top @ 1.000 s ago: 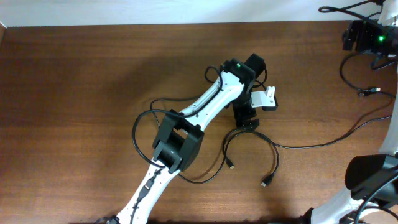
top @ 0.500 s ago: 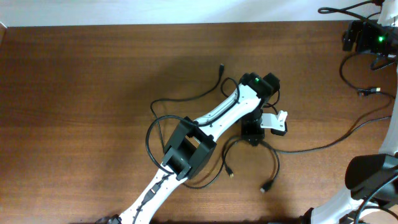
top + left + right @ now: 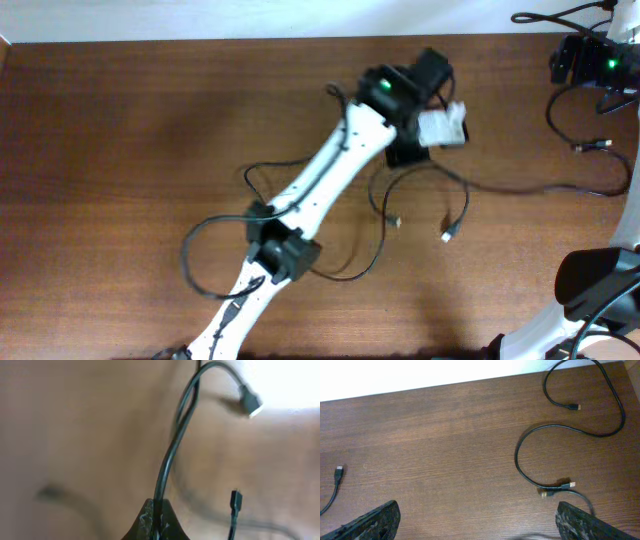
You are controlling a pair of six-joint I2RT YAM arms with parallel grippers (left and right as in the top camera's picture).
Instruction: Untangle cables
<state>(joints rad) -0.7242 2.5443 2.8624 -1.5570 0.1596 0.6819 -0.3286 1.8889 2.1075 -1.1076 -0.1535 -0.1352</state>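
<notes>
Several thin black cables lie across the brown table. My left gripper (image 3: 156,512) is shut on one cable (image 3: 172,455), which rises from between the fingertips and ends in a plug (image 3: 248,401). A second plug (image 3: 236,498) hangs or lies to its right. From above, the left gripper (image 3: 405,150) is near the far edge at centre. Cable strands trail down from it to two plugs (image 3: 397,222) (image 3: 447,235), and a long cable (image 3: 520,187) runs off to the right. My right gripper (image 3: 480,527) is open over bare wood, with a looped cable (image 3: 520,447) ahead to its right.
Another cable (image 3: 262,168) lies left of the left arm (image 3: 330,170), partly under it. More cable loops and a plug (image 3: 580,148) lie at the far right, near the right arm's black parts (image 3: 590,60). A lone plug (image 3: 338,471) lies left in the right wrist view.
My left gripper has shut on a cable and risen almost straight up from the table, dragging the loop and its two plugs with it. The right gripper stayed open.
</notes>
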